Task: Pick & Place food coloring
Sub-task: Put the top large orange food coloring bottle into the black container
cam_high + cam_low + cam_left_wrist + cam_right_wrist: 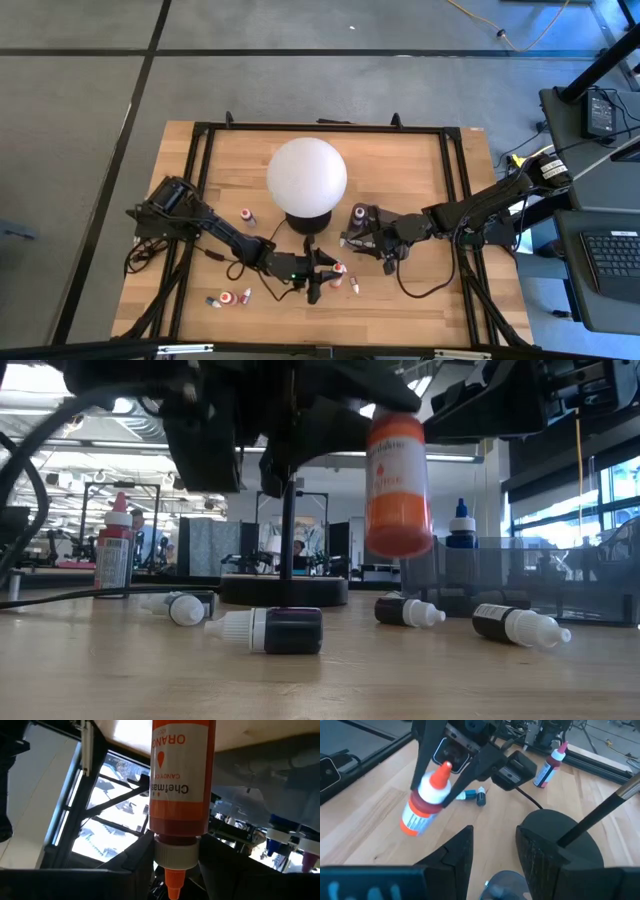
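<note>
Low view shows the orange bottle [398, 485] hanging clear above the table [320, 680], pinched at its cap end by the left gripper [172, 870]. It looks light and rigid, with a slick label, so the white collar is probably the safer hold. The right gripper [492, 852] hovers near the lamp base [560, 850], fingers parted and empty. Other small bottles [270, 630] lie loose, likely to roll.

Two dark jointed arms [215, 232], black cables
</note>
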